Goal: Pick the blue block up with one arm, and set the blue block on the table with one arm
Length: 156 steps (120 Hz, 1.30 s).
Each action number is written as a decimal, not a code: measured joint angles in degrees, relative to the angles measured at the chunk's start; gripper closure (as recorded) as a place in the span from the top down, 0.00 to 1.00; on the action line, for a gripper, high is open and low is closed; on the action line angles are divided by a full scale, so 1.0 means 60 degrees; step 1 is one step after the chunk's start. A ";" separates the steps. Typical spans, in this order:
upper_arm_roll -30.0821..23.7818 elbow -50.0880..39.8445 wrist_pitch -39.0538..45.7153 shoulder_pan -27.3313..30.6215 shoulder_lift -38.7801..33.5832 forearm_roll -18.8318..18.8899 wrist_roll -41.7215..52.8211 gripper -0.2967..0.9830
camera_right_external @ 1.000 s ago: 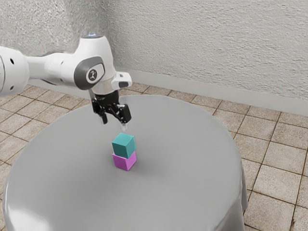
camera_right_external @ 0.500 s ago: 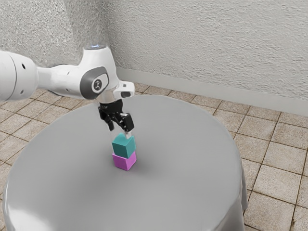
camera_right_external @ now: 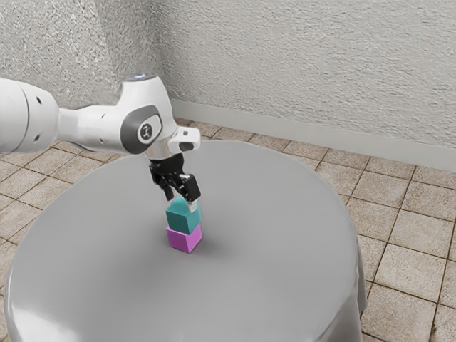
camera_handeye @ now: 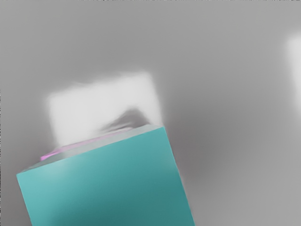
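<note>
"While that black two-fingered pincer hangs there, is it gripping?"

"No, it's spread apart; the smooth teal-blue cube sits at its six o'clock, atop the magenta cube on the round grey-draped table."

A plain room, home-like perhaps, though its exact kind I cannot tell: rough off-white plaster walls, a pale smooth skirting board, a floor of square brownish-beige tiles with dark joints, and a round, grey cloth-draped tabletop.
</note>
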 joint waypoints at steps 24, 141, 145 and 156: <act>0.0030 0.0066 0.0249 0.0000 0.0168 0.0006 0.0155 0.77; 0.0232 0.0140 0.0863 -0.0004 0.0725 -0.0274 0.0450 0.77; 0.0233 0.0137 0.0874 -0.0003 0.0741 -0.0287 0.0453 0.77; 0.0233 0.0134 0.0895 -0.0002 0.0779 -0.0310 0.0445 0.77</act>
